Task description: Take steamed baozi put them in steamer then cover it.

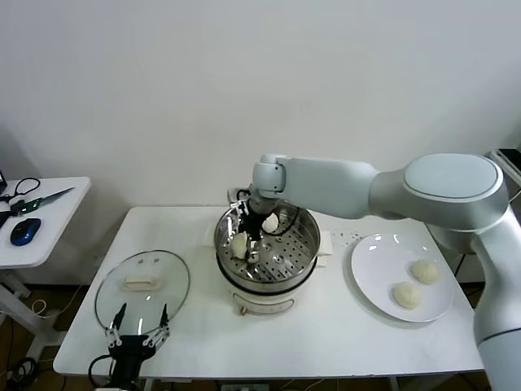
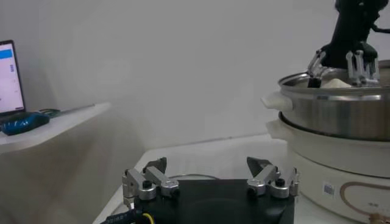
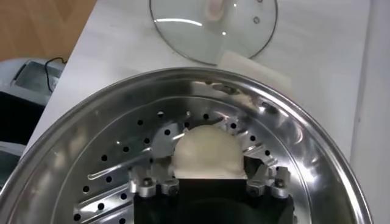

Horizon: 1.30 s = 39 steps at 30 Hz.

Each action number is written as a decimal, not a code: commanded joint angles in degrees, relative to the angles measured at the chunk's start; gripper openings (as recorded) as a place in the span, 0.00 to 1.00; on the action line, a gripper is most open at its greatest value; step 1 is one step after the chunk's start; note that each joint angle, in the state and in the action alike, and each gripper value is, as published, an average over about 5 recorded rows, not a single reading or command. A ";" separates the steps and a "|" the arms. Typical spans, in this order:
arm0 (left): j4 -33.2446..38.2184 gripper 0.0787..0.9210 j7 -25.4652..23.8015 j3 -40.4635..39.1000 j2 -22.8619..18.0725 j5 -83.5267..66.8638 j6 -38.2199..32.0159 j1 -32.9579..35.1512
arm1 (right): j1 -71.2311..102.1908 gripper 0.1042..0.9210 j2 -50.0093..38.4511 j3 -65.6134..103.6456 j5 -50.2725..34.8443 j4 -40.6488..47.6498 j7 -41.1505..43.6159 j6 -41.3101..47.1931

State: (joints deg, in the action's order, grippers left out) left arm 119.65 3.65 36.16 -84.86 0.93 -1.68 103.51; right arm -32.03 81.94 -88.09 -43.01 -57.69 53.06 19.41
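Observation:
The steel steamer (image 1: 281, 265) stands at the table's middle. My right gripper (image 1: 244, 238) reaches into it, opening around one baozi (image 1: 239, 244), between the fingers on the perforated tray (image 3: 122, 158); it also shows in the right wrist view (image 3: 207, 149). A second baozi (image 1: 270, 222) lies in the steamer. Two more baozi (image 1: 424, 271) (image 1: 407, 295) lie on the white plate (image 1: 374, 261) at the right. The glass cover (image 1: 142, 285) lies flat at the left. My left gripper (image 1: 137, 322) is open and empty at the cover's front rim.
A white side table (image 1: 49, 220) at the far left carries a blue mouse (image 1: 25, 230) and scissors. A lit screen (image 2: 9, 76) stands there. The table's front edge runs just below the left gripper.

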 commanded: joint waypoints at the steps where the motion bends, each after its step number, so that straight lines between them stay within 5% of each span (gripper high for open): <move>1: -0.26 0.88 -0.02 -0.08 -0.07 0.12 0.05 -0.17 | -1.51 0.88 -2.17 1.05 0.93 -1.88 0.88 0.30; 15: -0.05 0.88 0.04 0.20 0.03 -0.06 0.19 -0.04 | -16.83 0.88 -27.71 1.62 4.34 -17.87 8.18 -2.87; 25: 0.07 0.88 0.04 0.81 -0.96 0.37 0.62 -0.77 | -13.30 0.88 -49.36 1.07 17.43 -26.51 10.06 -6.10; 39: 0.55 0.88 0.26 1.33 -2.29 1.33 0.60 0.61 | 14.15 0.88 -59.41 16.01 36.19 -20.93 10.45 -10.23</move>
State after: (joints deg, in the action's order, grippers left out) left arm 120.07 3.89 37.42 -86.98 2.12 -1.08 103.93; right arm -34.33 31.77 -81.93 -18.75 -79.67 62.89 11.17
